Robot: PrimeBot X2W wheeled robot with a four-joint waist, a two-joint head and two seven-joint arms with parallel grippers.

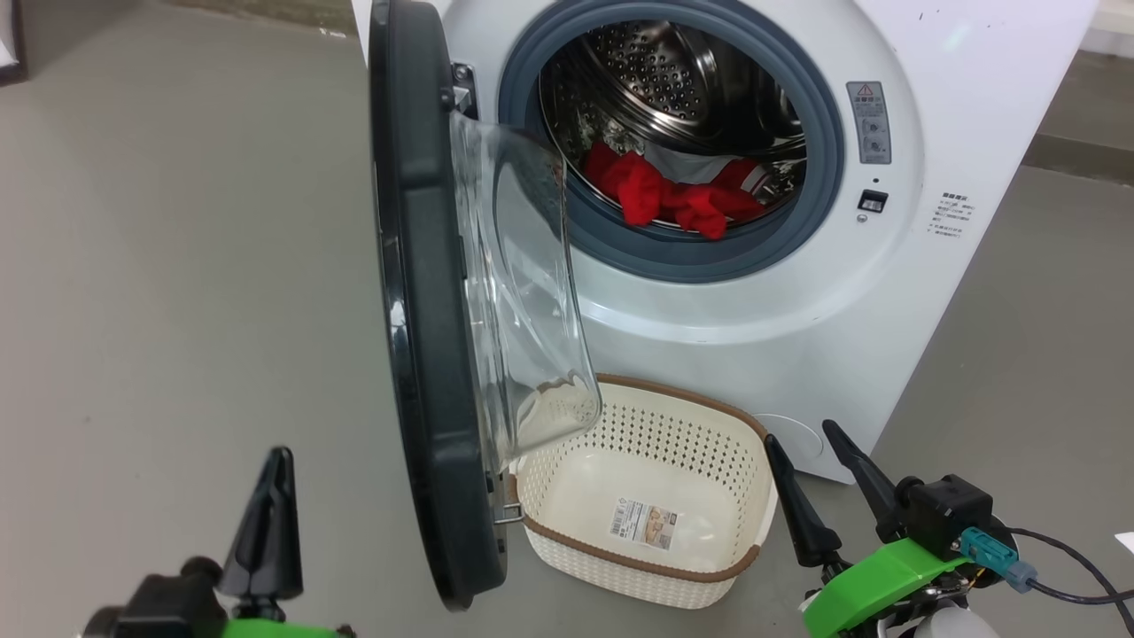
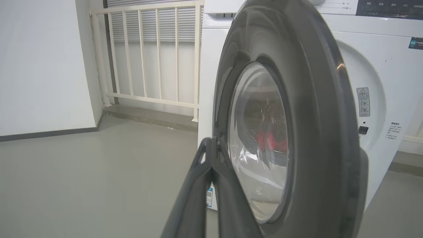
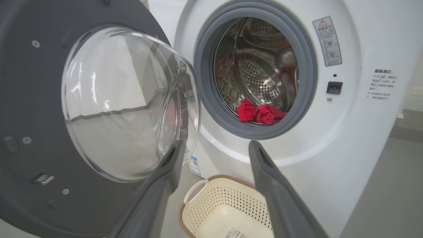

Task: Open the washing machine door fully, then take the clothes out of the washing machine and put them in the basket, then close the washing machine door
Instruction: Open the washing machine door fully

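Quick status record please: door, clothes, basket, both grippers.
door: washing machine door open, standing out roughly square to the front of the washing machine
clothes: red clothes lie in the drum, at the lower lip of the opening
basket: basket on the floor below the opening, no clothes in it
left: left gripper shut, empty, on the door's outer side
right: right gripper open, empty, higher than the basket, pointing toward the opening
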